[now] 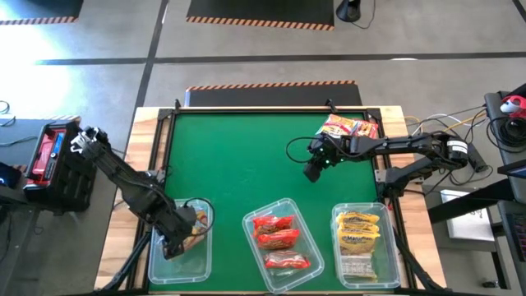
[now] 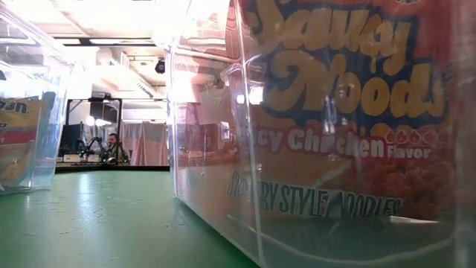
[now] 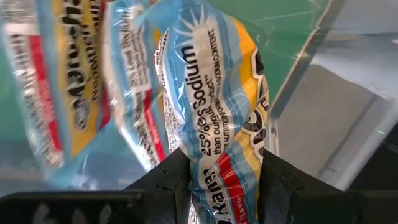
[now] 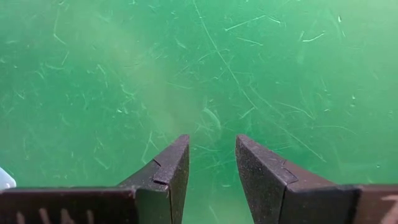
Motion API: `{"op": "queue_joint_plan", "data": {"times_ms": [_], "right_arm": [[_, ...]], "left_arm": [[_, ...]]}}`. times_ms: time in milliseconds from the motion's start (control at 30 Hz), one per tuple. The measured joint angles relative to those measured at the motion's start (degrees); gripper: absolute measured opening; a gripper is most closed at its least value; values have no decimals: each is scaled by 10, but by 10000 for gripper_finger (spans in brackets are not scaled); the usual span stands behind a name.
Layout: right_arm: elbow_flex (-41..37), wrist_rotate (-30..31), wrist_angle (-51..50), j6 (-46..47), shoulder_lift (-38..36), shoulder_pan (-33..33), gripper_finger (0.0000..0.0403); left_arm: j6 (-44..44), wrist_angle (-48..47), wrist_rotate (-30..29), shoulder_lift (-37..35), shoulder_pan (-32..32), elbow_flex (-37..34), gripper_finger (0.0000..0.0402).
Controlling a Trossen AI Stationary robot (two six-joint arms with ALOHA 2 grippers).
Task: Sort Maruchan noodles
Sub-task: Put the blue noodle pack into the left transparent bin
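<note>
You're looking down on a green desk [image 1: 246, 164] w/ three clear bins along its near edge. Your left gripper [image 1: 177, 241] is above the left bin [image 1: 156, 267], near the desk's front-left corner, jaws clamped on a yellow-and-blue noodle packet [image 3: 217, 118]; the left wrist view shows the crinkly wrapper squeezed between both dark fingers [image 3: 165, 180], w/ other packets [image 3: 56, 81] of the same kind just beside it and the bin's clear wall behind. The middle bin [image 1: 249, 222] holds three red packets [image 1: 275, 240] in a row. The right bin [image 1: 337, 215], by the front-right corner, holds yellow packets [image 1: 359, 230] stacked flat. A small pile of orange-red packets [image 1: 349, 127] lies unsorted near the desk's back-right corner. Your right gripper [image 1: 316, 163] hovers over bare green surface just beside that pile, toward the desk's centre, jaws slightly apart and holding nothing; its wrist view shows only scratched green between the fingers [image 4: 171, 171]. Low view: bin wall up close w/ a spicy chicken label pressed against it.
</note>
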Motion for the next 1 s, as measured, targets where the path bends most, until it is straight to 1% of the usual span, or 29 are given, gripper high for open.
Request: {"op": "queue_joint_plan", "data": {"times_ms": [100, 233, 367, 567, 733, 833, 1000], "right_arm": [[0, 0, 0, 0, 0, 0, 121], [0, 0, 0, 0, 0, 0, 121], [0, 0, 0, 0, 0, 0, 121], [0, 0, 0, -6, 0, 0, 121], [0, 3, 0, -13, 0, -9, 121], [0, 3, -2, -13, 0, -27, 121], [0, 3, -23, -14, 0, -73, 121]], "left_arm": [[-4, 35, 3, 0, 0, -32, 110], [-34, 39, 4, 1, 0, -54, 115], [-57, 38, 4, 1, 0, -64, 141], [-52, 29, 4, 1, 1, -59, 187], [-66, -6, 2, 0, 13, -48, 208], [-67, -12, -18, 0, 28, -34, 212], [-51, -33, -80, -1, 62, 11, 212]]}}
